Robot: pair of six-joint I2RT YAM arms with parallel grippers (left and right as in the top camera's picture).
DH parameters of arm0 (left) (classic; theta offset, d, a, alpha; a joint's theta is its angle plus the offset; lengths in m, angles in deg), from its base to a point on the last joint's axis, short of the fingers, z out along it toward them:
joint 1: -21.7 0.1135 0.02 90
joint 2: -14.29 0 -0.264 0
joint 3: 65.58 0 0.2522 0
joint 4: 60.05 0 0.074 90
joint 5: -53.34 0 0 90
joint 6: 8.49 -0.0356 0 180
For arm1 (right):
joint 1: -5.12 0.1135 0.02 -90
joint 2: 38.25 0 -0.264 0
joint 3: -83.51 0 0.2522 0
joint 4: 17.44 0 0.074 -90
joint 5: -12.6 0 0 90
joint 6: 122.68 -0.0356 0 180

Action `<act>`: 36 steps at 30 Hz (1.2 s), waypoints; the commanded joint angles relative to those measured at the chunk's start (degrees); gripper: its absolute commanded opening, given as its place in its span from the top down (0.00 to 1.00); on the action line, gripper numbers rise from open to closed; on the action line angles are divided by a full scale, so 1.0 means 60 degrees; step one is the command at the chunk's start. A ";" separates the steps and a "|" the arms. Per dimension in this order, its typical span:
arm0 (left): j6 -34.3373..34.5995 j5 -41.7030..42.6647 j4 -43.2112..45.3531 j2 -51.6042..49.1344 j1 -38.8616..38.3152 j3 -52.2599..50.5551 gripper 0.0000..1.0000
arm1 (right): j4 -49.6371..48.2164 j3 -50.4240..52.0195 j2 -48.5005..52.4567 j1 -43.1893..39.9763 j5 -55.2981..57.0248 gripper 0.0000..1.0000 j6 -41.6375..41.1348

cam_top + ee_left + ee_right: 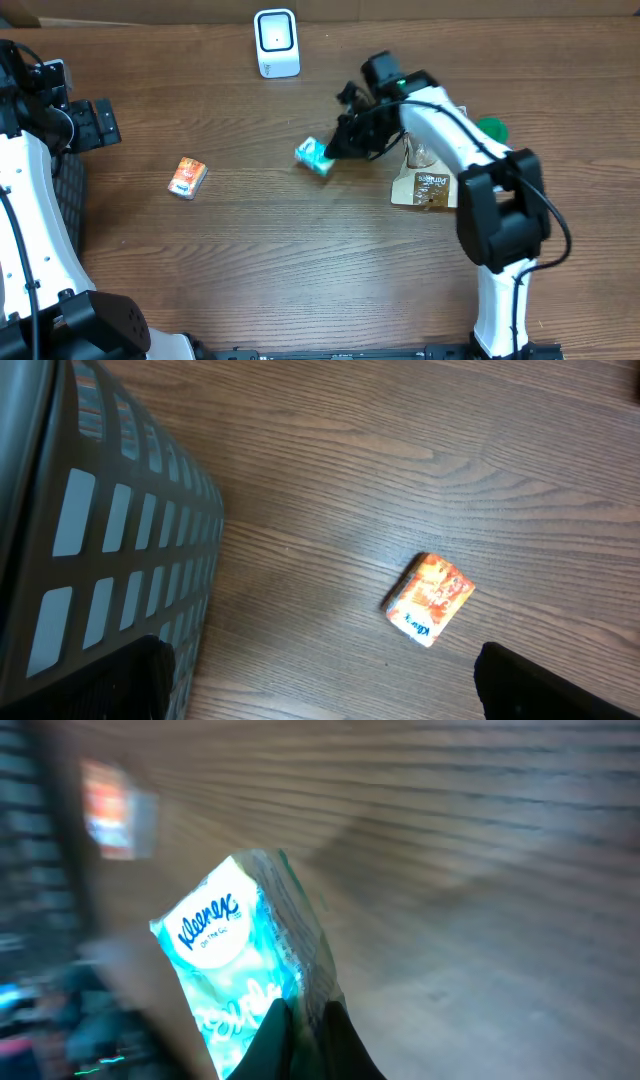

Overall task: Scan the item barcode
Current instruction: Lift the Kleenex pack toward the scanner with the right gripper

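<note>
Overhead: the Kleenex pack (314, 156) is clamped by the right gripper (335, 148) over the desk (250, 260), below the scanner (277, 43). Left wrist: the left gripper (320, 690) is held apart near an orange packet (430, 599). Right wrist: the pack's edge is seen pinched.

The overhead camera looks down at a slant on the table (250, 260) from well above. The left wrist camera faces down, near the orange packet (430, 598) beside the basket (100, 530) (both also seen from overhead). The right wrist camera, blurred, sits very close to the Kleenex pack (235, 960), shared with overhead.
</note>
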 commanded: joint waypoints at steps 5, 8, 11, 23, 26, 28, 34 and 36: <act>-0.0113 -0.0004 0.0029 0.0004 -0.0022 -0.0015 0.00 | 0.0149 -0.0240 -0.0441 -0.1239 -0.7238 0.96 -0.0514; -0.0113 -0.0004 0.0029 0.0004 -0.0022 -0.0015 0.01 | 0.0186 -0.0244 -0.0441 -0.1421 -0.8320 0.96 -0.1104; -0.0113 -0.0004 0.0029 0.0004 -0.0022 -0.0015 0.00 | 0.0189 -0.0244 -0.0441 -0.1424 -0.8324 0.96 -0.1883; -0.0113 -0.0004 0.0029 0.0004 -0.0022 -0.0015 0.00 | 0.0047 -0.0244 -0.0441 -0.1239 -0.5227 0.96 -0.2259; -0.0113 -0.0004 0.0029 0.0004 -0.0022 -0.0015 0.00 | -0.0157 -0.0251 -0.0441 -0.0962 -0.3585 0.96 -0.2255; -0.0113 -0.0004 0.0029 0.0004 -0.0018 -0.0015 0.00 | -0.0251 -0.0324 -0.0441 -0.0816 -0.2951 0.96 -0.2255; -0.0113 -0.0004 0.0029 0.0004 -0.0022 -0.0015 0.00 | 0.0729 -0.2040 -0.0441 -0.0240 -0.0619 0.96 -0.2065; -0.0113 -0.0004 0.0029 0.0004 -0.0047 -0.0015 0.00 | 0.1661 -0.3909 -0.0441 0.0200 0.1694 0.96 -0.2004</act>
